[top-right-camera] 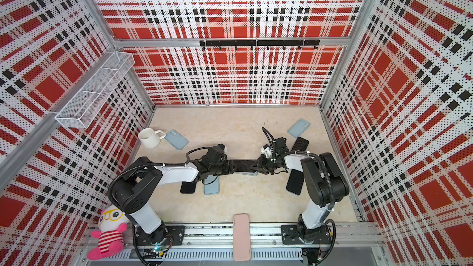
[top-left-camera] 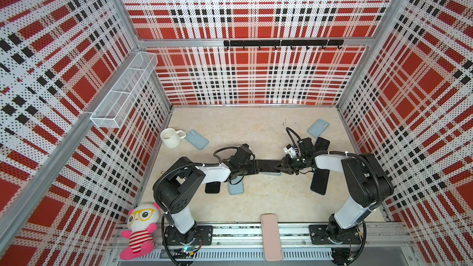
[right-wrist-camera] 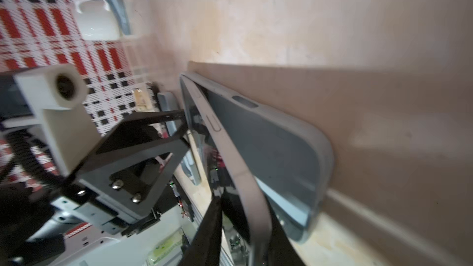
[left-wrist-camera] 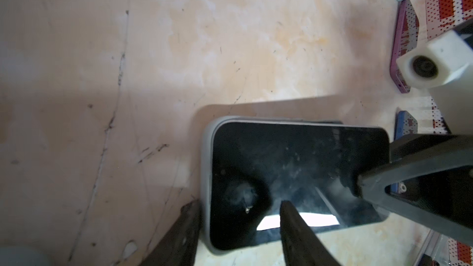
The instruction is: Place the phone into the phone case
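Observation:
The black phone lies lengthwise between both arms, over a pale grey-blue phone case. In the left wrist view one end of the phone sits inside the case rim. My left gripper is open, one finger beside the case and one over the screen. In the right wrist view the phone's other end is tilted up off the case. My right gripper has a finger on each side of that end; whether they press is unclear.
A white mug and a blue cased phone lie at the back left. A pale case and black phones lie right. A black slab and a blue case lie under the left arm. A pink case rests on the front rail.

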Robot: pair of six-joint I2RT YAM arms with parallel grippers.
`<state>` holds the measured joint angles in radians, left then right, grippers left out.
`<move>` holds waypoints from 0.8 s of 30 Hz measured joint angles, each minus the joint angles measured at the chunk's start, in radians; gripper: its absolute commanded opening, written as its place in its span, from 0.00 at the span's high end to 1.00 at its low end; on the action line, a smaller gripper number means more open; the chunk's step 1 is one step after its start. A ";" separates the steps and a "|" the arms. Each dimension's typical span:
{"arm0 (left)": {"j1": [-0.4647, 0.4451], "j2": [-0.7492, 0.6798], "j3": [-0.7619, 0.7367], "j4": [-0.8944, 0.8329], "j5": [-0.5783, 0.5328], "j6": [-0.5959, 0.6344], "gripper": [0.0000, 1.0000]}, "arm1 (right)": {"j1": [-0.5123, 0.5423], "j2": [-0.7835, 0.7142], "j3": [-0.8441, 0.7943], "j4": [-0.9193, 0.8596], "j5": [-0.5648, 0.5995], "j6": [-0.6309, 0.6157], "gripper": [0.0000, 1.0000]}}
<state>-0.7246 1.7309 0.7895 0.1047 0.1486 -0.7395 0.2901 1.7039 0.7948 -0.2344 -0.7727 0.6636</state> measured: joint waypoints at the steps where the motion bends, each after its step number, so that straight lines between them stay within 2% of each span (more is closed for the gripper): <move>1: -0.001 0.002 0.001 0.000 0.000 0.004 0.49 | 0.001 0.000 0.015 -0.040 0.020 -0.014 0.71; 9: -0.002 0.005 0.001 0.001 -0.003 0.021 0.52 | 0.002 0.000 0.118 -0.268 0.148 -0.090 0.65; 13: -0.002 0.007 0.001 0.001 -0.007 0.034 0.54 | 0.002 0.000 0.166 -0.354 0.212 -0.124 0.55; 15: -0.002 0.012 0.005 0.003 -0.007 0.039 0.55 | 0.002 0.000 0.181 -0.382 0.235 -0.132 0.54; 20: -0.003 0.029 0.021 0.008 -0.003 0.048 0.58 | 0.002 -0.010 0.211 -0.436 0.271 -0.148 0.56; 24: -0.005 0.037 0.028 0.010 -0.003 0.051 0.61 | 0.002 -0.029 0.222 -0.468 0.323 -0.160 0.62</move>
<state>-0.7300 1.7683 0.8173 0.1150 0.1455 -0.6888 0.2924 1.6752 1.0164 -0.7025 -0.4496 0.5034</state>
